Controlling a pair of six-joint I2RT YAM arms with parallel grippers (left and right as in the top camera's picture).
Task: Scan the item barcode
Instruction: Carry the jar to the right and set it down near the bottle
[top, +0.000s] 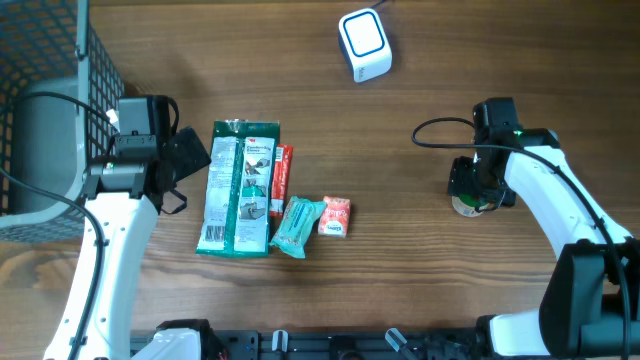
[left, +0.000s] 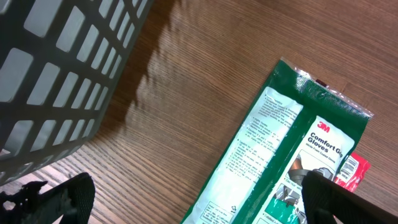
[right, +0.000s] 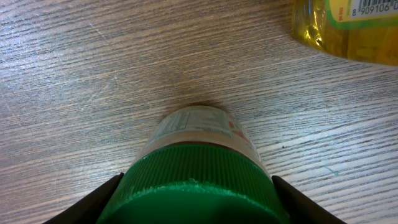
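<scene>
- While the right gripper (right: 196, 193) pinches the green ribbed lid of a pale-labelled jar (right: 199, 134), that jar appears to rest on the wooden table (top: 420, 260) directly beneath it.
- Grasping looks done; letting go of the jar where it stands, with the white square scanner (top: 364, 45) well ahead and left of that gripper, is left.
- Spread wide and empty, the left gripper (left: 193, 199) hovers just beside a flat green glove packet (left: 273, 155).

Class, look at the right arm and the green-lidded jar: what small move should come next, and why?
Probably open the gripper to release the jar on the table. The right gripper flanks its green lid on both sides, apparently gripping it, yet the jar seems to rest on the wood, and the white scanner lies well away near the far edge.
</scene>
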